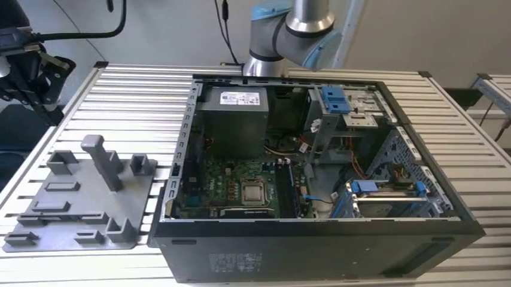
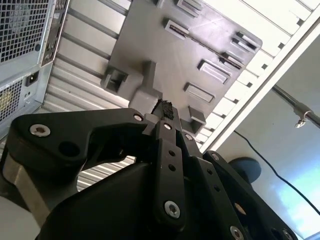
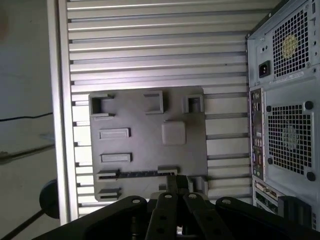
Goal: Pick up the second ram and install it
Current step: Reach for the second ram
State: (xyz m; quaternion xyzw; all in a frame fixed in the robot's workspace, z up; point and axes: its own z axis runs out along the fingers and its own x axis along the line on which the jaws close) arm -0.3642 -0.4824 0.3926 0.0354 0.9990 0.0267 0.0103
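A long thin dark stick, the second ram (image 3: 137, 174), stands on edge in a slot of the grey fixture plate (image 3: 150, 125), between two small holders. In the exterior view that plate (image 1: 80, 203) lies on the table at the left of the open computer case (image 1: 319, 179). My gripper (image 3: 177, 184) hangs well above the plate, over one end of the stick and not touching it. Its black fingertips (image 2: 165, 107) are pressed together with nothing between them. The arm (image 1: 300, 30) rises out of view above the plate.
A tall grey post (image 1: 100, 161) and several low holders stand on the fixture plate. Inside the case are the motherboard (image 1: 239, 185), black memory sockets (image 1: 286, 188), a power supply (image 1: 231, 119) and blue-clipped drive cages (image 1: 383, 191). The slatted table (image 3: 150, 50) ends just beyond the plate.
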